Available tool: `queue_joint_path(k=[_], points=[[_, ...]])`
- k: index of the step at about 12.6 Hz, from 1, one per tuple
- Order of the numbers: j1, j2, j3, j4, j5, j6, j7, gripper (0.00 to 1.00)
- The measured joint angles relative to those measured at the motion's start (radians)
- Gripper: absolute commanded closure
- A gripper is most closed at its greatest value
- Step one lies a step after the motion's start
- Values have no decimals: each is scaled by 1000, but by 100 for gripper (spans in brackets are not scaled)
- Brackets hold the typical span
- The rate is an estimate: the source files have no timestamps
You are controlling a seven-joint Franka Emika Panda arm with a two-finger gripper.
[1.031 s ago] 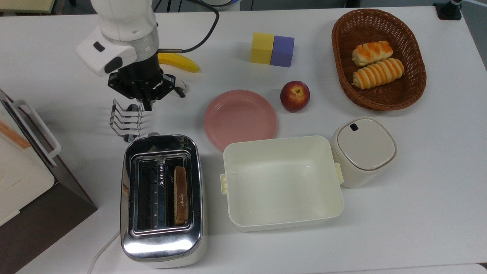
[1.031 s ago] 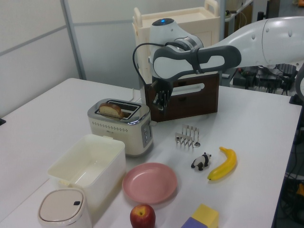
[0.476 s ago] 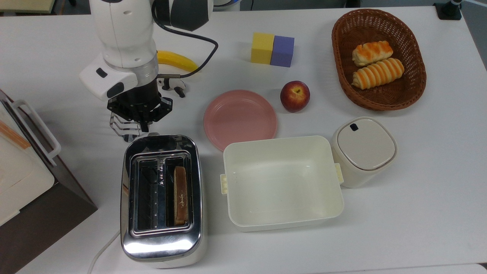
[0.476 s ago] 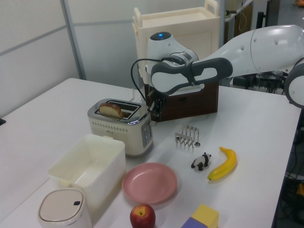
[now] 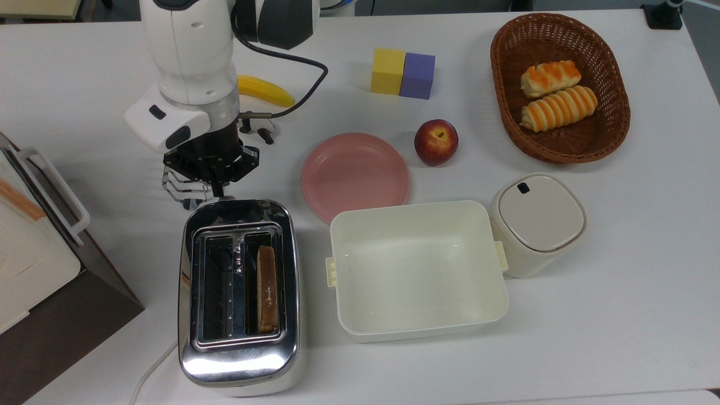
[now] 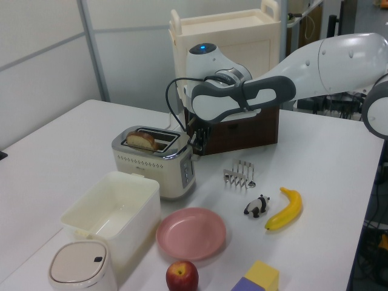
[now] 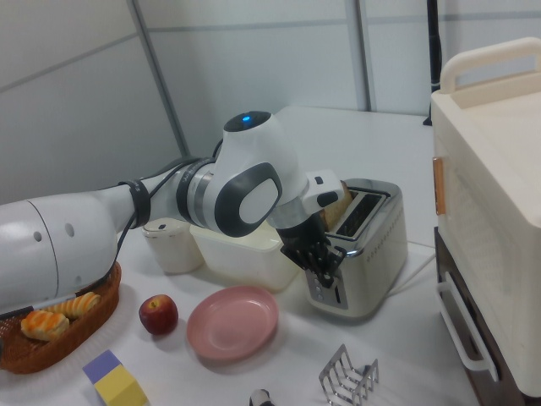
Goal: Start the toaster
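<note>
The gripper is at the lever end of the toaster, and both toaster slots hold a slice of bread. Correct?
Not quite. The gripper is at the lever end of the toaster, but one slot alone holds a slice of bread; the other slot is empty, as the top view shows.

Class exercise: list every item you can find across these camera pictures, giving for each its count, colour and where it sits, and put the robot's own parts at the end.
toaster: one, chrome with white base, top view's lower left
bread slice: one, brown, in the toaster's slot on the top view's right
toast rack: one, silver wire, just beyond the toaster's end
plate: one, pink, centre
apple: one, red, beside the plate
blocks: two, yellow and purple, touching
basket: one, brown wicker, top view's upper right
bread rolls: two, orange-striped, in the basket
open box: one, cream, beside the toaster
lidded bin: one, cream
banana: one, yellow
panda figure: one, black and white
boxy appliance: one, cream on brown
gripper: one, black, over the toaster's near end
</note>
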Motion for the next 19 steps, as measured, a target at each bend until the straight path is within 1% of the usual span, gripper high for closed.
queue_joint_path(k=[7, 16, 19], points=[[1, 8, 7, 0, 0, 33, -12, 100], [1, 26, 10, -2, -2, 33, -28, 100], [1, 39, 13, -2, -15, 36, -30, 100]])
